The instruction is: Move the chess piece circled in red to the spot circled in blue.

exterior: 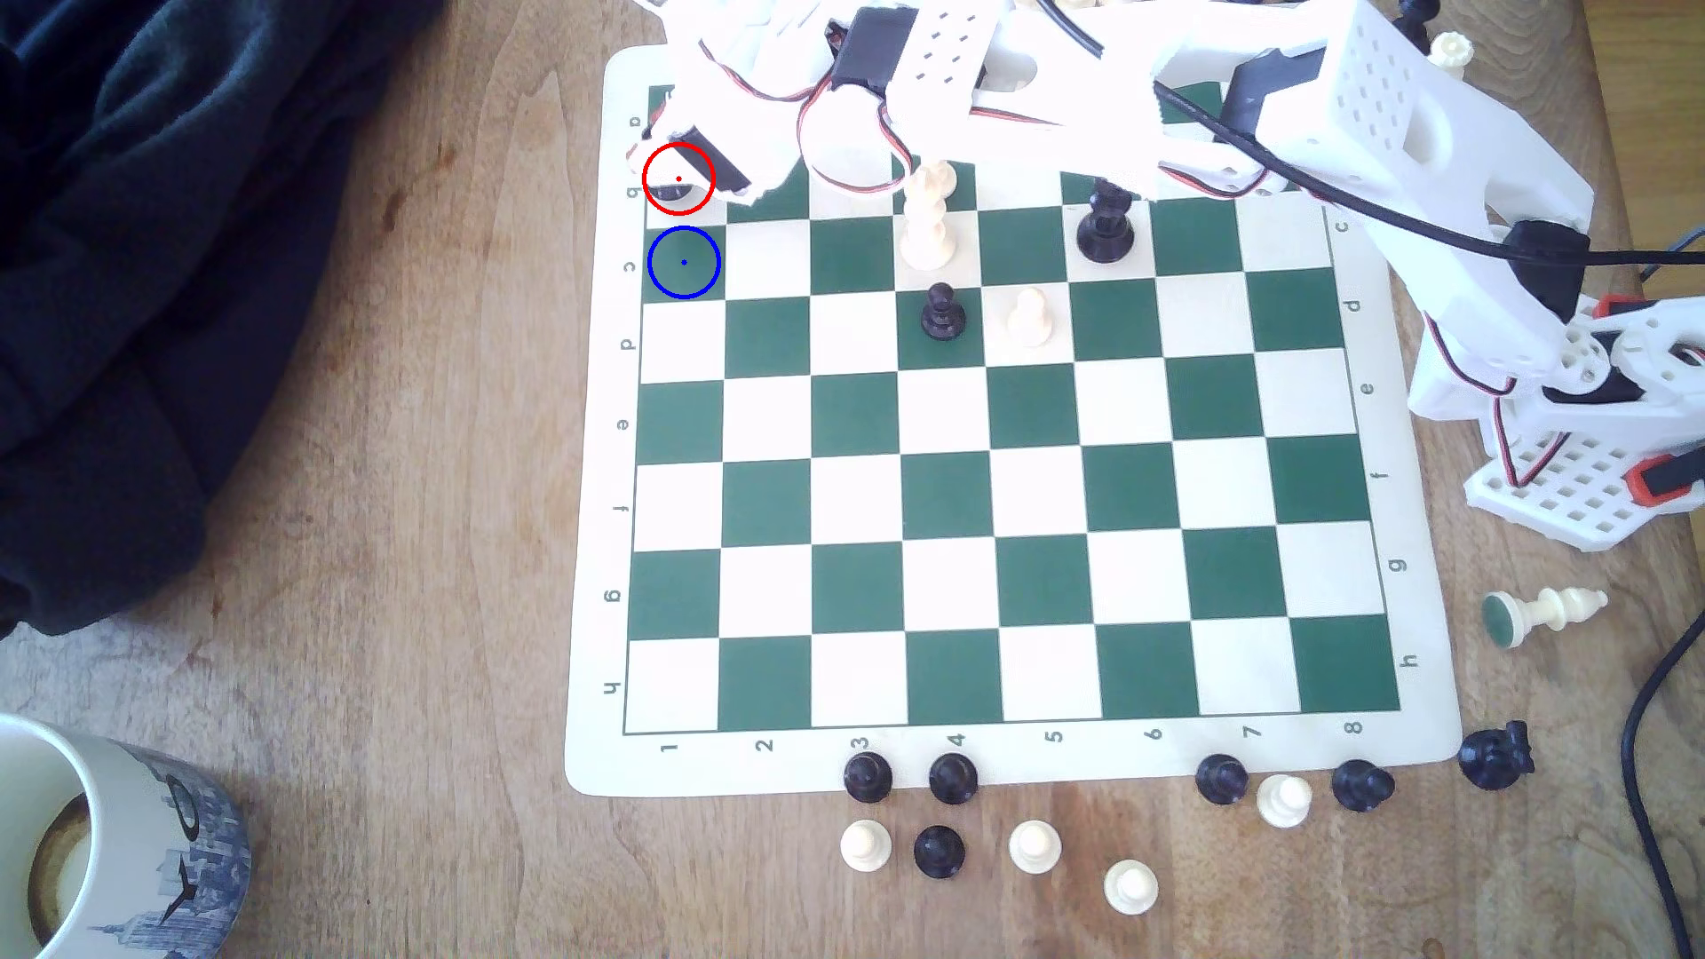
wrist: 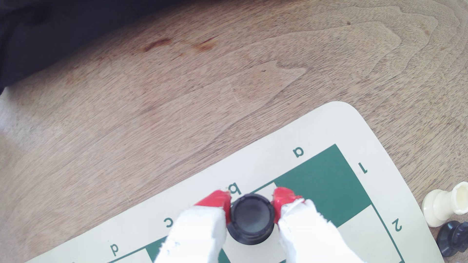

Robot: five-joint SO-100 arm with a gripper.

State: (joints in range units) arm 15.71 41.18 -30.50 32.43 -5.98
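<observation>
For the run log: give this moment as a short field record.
piece: black chess piece on the cream b1 square, ringed red
gripper: gripper, red fingertips either side of the piece, seemingly touching it
target: green c1 square, ringed blue, bare, next to the piece's square
board: chessboard mat on the wooden table

Exterior view looks steeply down on the whole chessboard (exterior: 1006,406); wrist view peers close over the gripper (wrist: 252,202) at the shared a1 corner.
</observation>
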